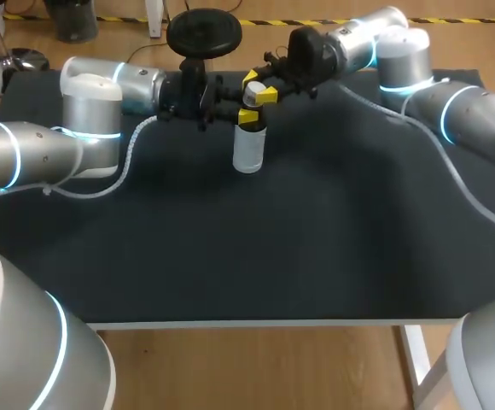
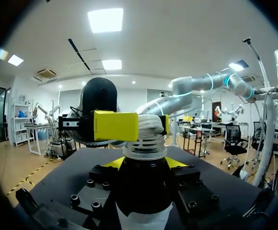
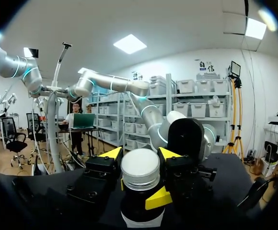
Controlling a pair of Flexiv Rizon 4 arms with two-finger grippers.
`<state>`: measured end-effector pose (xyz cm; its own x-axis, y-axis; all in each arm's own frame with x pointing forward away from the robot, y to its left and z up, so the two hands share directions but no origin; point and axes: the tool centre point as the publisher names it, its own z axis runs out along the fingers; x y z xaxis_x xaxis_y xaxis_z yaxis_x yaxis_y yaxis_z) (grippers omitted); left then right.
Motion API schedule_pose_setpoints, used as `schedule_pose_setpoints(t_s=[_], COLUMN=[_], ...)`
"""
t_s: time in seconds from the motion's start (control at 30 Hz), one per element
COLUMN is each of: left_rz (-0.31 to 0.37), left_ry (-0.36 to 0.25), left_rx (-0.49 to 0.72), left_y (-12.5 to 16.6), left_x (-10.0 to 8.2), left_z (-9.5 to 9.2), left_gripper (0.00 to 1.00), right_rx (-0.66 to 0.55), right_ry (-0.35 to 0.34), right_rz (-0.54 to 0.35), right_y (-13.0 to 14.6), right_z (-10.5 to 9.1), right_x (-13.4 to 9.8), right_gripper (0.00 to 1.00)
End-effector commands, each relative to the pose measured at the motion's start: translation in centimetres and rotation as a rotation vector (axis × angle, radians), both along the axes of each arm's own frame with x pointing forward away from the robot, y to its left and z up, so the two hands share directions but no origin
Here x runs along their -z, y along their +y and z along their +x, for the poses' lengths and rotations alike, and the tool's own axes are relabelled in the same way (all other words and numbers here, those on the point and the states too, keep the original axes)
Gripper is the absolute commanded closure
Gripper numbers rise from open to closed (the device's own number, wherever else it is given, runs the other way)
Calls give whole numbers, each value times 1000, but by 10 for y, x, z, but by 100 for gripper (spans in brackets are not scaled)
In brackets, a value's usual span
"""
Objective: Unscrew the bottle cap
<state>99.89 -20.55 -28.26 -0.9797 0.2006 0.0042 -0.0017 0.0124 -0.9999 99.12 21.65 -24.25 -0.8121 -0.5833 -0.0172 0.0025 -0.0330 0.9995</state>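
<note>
Plainly, the main risk is the bottle [image 2: 144, 191] turning together with its cap [image 3: 140, 167]. If the left gripper [image 2: 144, 165] holds the smooth dark body too lightly, a twist from above would spin the whole thing inside its jaws and the thread would not loosen. The right gripper [image 3: 140, 155] might also slip round the ribbed cap if its pads sit too high on the rim. A twist that is off the bottle's axis could tilt the bottle or drag it across the table [image 1: 316, 239]. The bottle stands upright between the left jaws. These are closed to the width of its shoulder, one yellow tip on each side, so the body is clamped just below the neck. Directly above them, the right jaws are closed on the white cap from two opposite sides, and the cap's top sits level with their tips. The two pairs of jaws are stacked close, one just over the other, and they approach the bottle from opposite sides.
</note>
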Motion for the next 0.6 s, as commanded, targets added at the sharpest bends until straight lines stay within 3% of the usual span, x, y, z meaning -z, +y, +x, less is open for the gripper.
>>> schedule_pose_setpoints(t_s=[0.03,0.27,0.47,0.6], left_rz=[-3,-3,-3,-3], left_ry=[1,1,1,1], left_rx=[7,7,7,7], left_y=[-1,-1,-1,-1], left_x=[2,2,2,2], left_z=[3,3,3,3], left_gripper=[100,100,100,100], right_rx=[-66,0,140,257], right_ry=[-2,-5,12,22], right_rz=[2,19,26,-22], right_y=[-2,-12,-44,-72], right_z=[7,10,19,19], right_x=[0,-4,-7,0], right_gripper=[100,100,100,100])
